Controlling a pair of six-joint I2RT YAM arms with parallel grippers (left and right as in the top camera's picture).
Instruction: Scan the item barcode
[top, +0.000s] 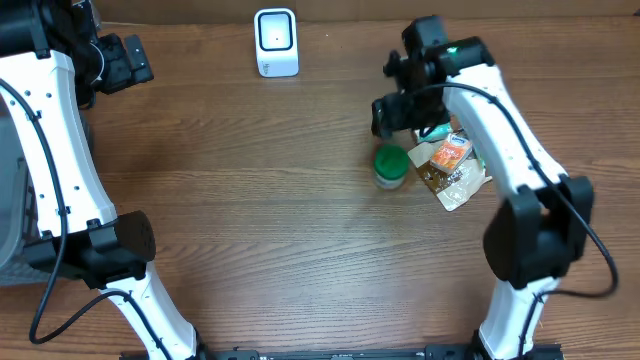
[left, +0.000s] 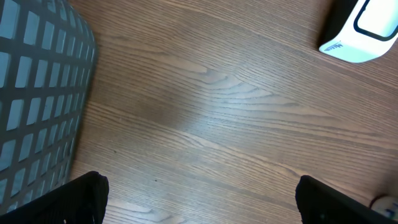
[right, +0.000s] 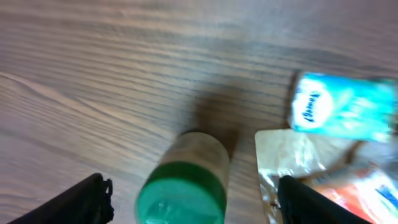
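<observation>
Seen from above, the right gripper (top: 398, 108) hangs over the brown wooden table (top: 250, 200), just behind a small clear jar with a green lid (top: 390, 166). The jar stands right beside a heap of crinkly snack packets (top: 452, 168). The blurred right wrist view shows more: two black fingers (right: 74, 202) spread wide either side of the jar, gripping nothing. A pale blue packet (right: 343, 106) lies close by. The white box-shaped barcode scanner (top: 276, 42) sits well apart at the far edge. The left gripper (top: 135, 62) is also spread wide over bare wood. Its wrist view shows a grey mesh basket (left: 37, 93) alongside.
</observation>
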